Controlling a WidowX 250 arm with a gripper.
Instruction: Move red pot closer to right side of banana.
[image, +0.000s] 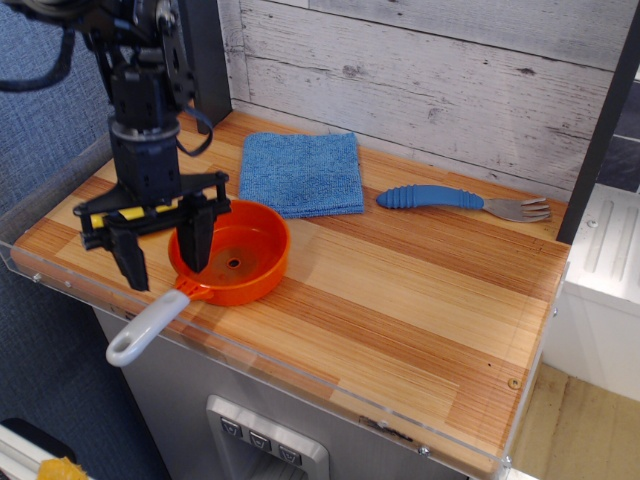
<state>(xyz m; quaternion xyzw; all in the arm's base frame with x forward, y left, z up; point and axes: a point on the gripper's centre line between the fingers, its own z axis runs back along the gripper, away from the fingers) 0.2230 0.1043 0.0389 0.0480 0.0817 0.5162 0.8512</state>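
Note:
The red pot (238, 258) sits on the wooden table (400, 290) near the front left. Its grey handle (145, 328) points front-left and hangs past the table's front edge. My gripper (163, 255) hangs open over the pot's left rim. One finger (196, 240) is above the pot's inside, and the other finger (130, 262) is to the left of the pot. Neither finger grips the rim. Only a sliver of the yellow banana (130, 212) shows behind the gripper body, just left of the pot.
A folded blue cloth (303, 172) lies behind the pot. A fork with a blue handle (460, 200) lies at the back right. A planked wall stands behind the table. A clear plastic lip runs along the front and left edges.

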